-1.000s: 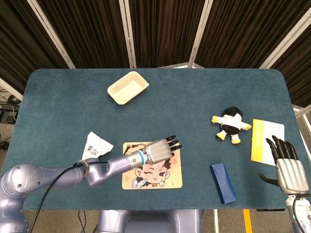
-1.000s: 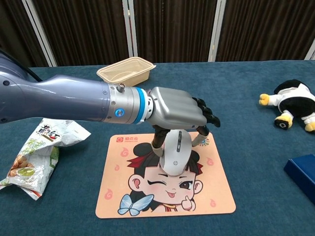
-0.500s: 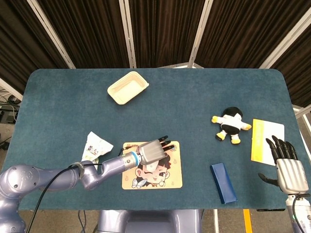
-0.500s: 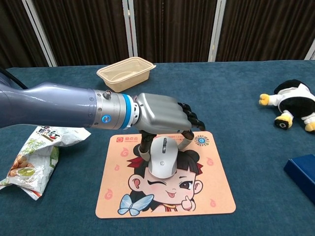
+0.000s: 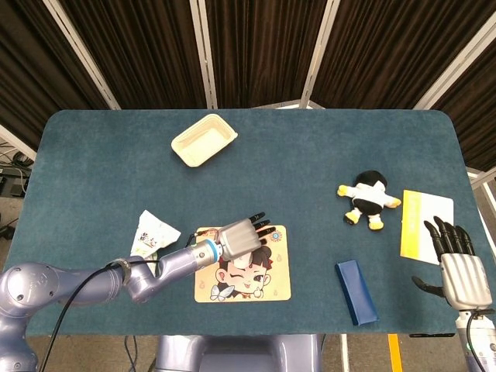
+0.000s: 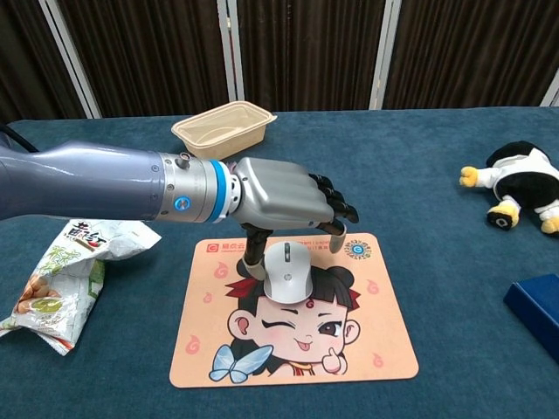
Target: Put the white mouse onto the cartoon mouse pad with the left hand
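Observation:
The white mouse lies low on the cartoon mouse pad, over the drawn girl's hair. My left hand arches over it from the left and no longer holds it, thumb against its left side and fingers curled past its far end. In the head view the left hand covers most of the mouse on the pad. Far off at the table's right front edge, my right hand hovers with its fingers spread and nothing in it.
A snack bag lies left of the pad. A beige tray stands behind it. A plush toy, a blue box and a yellow-white booklet are on the right side.
My left hand has moved left with the mouse. The mouse, hanging tilted a second ago, now sits level on the upper part of the pad. The right hand has not moved.

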